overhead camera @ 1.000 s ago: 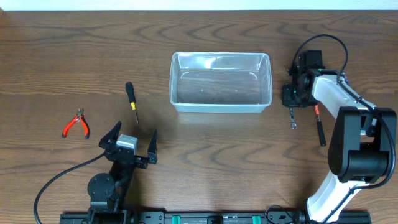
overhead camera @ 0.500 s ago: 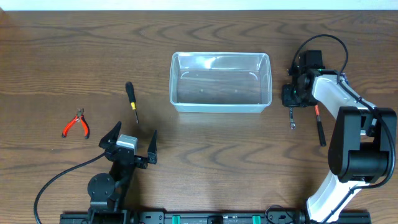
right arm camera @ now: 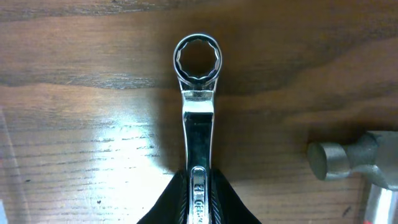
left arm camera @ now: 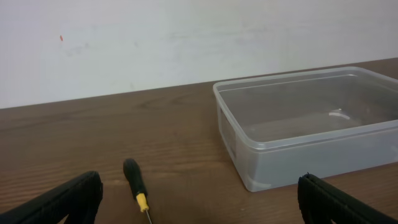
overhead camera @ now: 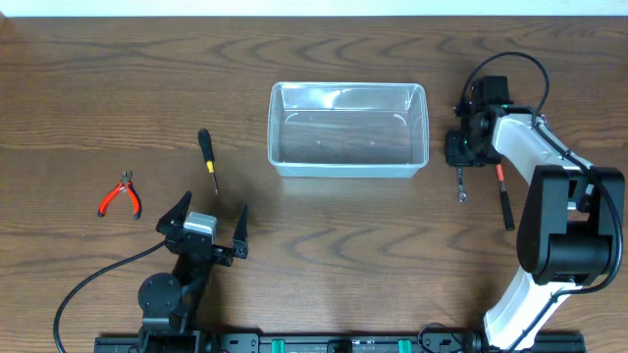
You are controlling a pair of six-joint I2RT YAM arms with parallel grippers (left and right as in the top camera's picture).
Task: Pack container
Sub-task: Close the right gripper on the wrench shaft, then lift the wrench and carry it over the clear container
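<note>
The clear plastic container (overhead camera: 345,169) stands empty at the table's middle; it also shows in the left wrist view (left arm camera: 311,158). My right gripper (overhead camera: 461,160) is to its right, shut on the shaft of a silver wrench (overhead camera: 461,188). In the right wrist view the fingers (right arm camera: 198,196) pinch the wrench (right arm camera: 198,118), with its ring end pointing away over the wood. I cannot tell whether it is lifted. My left gripper (overhead camera: 207,227) is open and empty near the front left; its fingers frame the left wrist view (left arm camera: 199,208).
A black and yellow screwdriver (overhead camera: 207,157) lies left of the container, in front of my left gripper (left arm camera: 136,184). Red pliers (overhead camera: 121,194) lie at the far left. A hammer with a red handle (overhead camera: 503,196) lies just right of the wrench; its head (right arm camera: 348,158) shows.
</note>
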